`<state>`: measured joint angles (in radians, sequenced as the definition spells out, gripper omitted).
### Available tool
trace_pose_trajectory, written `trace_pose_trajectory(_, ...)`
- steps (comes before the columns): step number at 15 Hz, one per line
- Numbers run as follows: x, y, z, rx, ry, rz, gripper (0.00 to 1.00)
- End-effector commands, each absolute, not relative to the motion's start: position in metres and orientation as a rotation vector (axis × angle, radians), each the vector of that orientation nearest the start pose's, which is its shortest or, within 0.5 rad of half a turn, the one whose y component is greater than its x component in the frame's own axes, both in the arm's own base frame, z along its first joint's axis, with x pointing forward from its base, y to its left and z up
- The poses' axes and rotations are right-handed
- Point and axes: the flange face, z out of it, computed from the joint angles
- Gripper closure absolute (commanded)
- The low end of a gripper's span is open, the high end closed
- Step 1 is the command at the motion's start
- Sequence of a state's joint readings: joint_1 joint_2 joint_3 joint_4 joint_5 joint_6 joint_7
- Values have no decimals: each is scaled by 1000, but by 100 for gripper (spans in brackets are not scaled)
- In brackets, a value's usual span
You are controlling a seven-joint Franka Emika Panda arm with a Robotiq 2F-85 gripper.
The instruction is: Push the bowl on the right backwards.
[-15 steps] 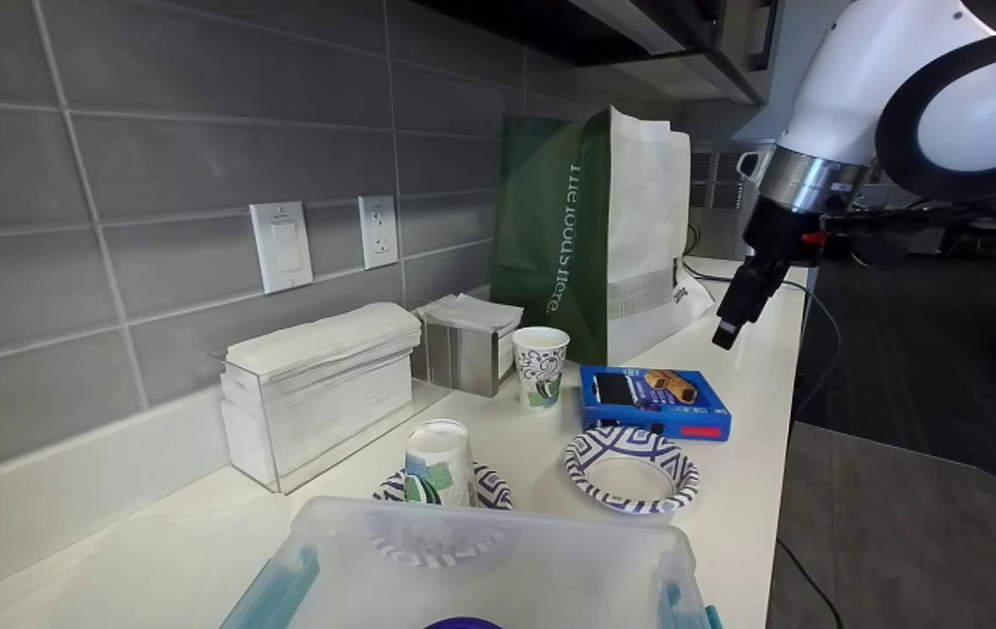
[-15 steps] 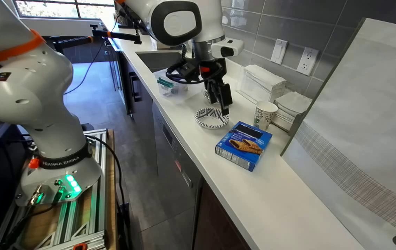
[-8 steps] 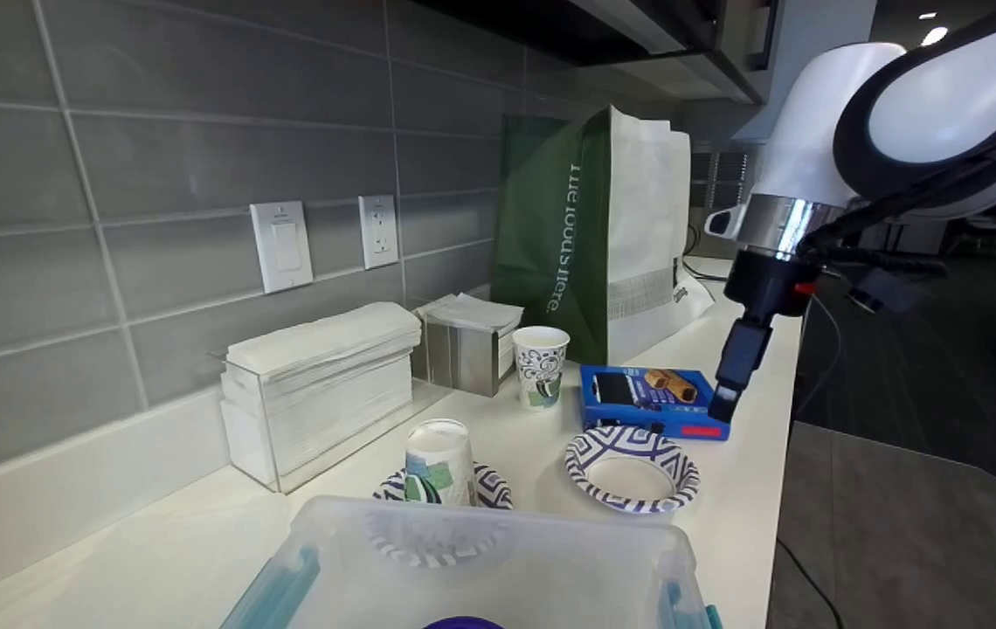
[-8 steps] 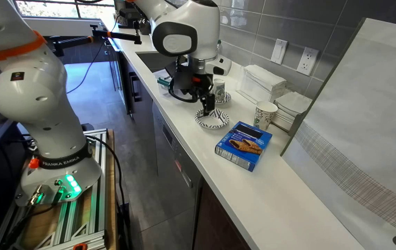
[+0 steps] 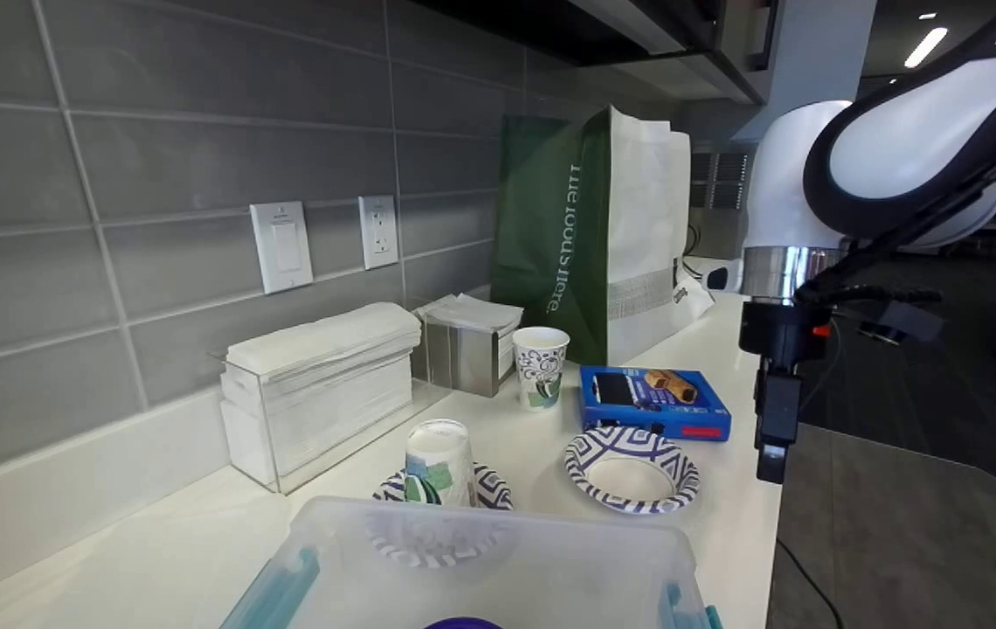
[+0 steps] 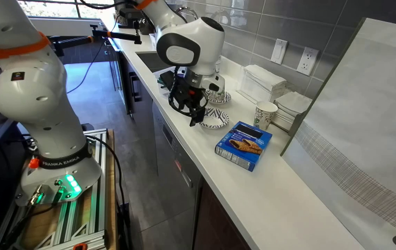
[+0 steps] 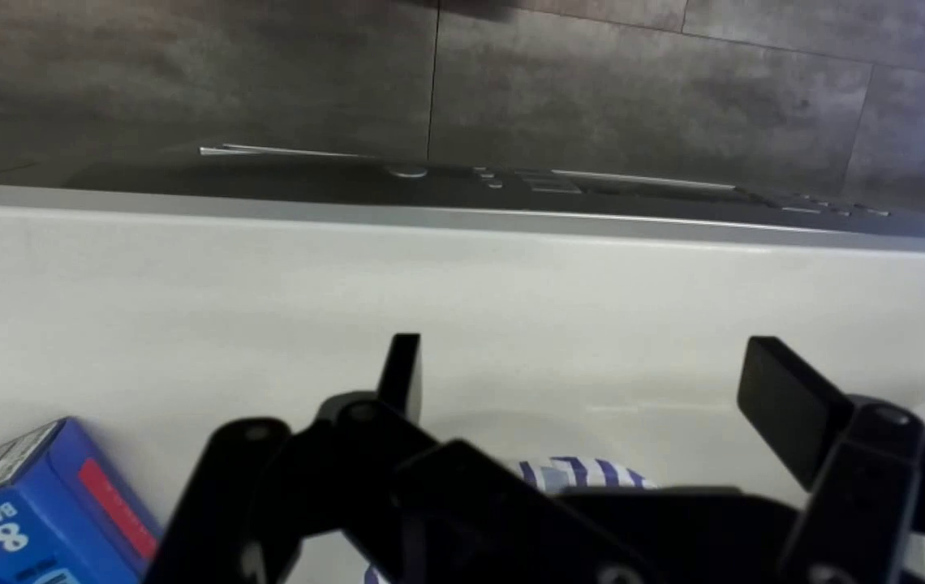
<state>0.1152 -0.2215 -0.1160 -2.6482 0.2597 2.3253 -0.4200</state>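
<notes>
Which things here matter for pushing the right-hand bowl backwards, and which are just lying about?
Part of the job:
gripper
patterned bowl without a cup

Just lying about:
blue box
paper cup
other paper cup
other patterned bowl
napkins
paper bag
plastic tub

The arm [image 6: 24, 92] is glossy white, with rounded forms. In an exterior view, at upper left, it wears an orange band [image 6: 14, 51] and a dark label [image 6: 18, 76]; at lower left there are a black collar [image 6: 67, 164] with white letters [image 6: 60, 161] FRANKA EMIKA, an orange-red knob [image 6: 33, 163] and green lights [image 6: 73, 183]. At upper middle, a black border [image 6: 161, 49] surrounds a rounded white panel [image 6: 180, 55]. Below a silver metal ring [image 5: 785, 273], the claw [image 7: 592, 377] is black, with a small red mark [image 5: 821, 330], blocky fingers [image 7: 787, 405] and round pin heads [image 7: 891, 415]. Black cables [image 6: 183, 113] make loops beside it.
</notes>
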Motion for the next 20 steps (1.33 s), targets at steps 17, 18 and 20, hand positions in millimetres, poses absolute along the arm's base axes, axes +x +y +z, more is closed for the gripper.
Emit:
trace_pose_trajectory(17,460,47,252,-3109,-470,-50,0)
trace_pose_trajectory(18,462,47,252,-3112,-454,-76,0)
trace_pose_trajectory(20,466,47,251,-3110,-445,-141,0)
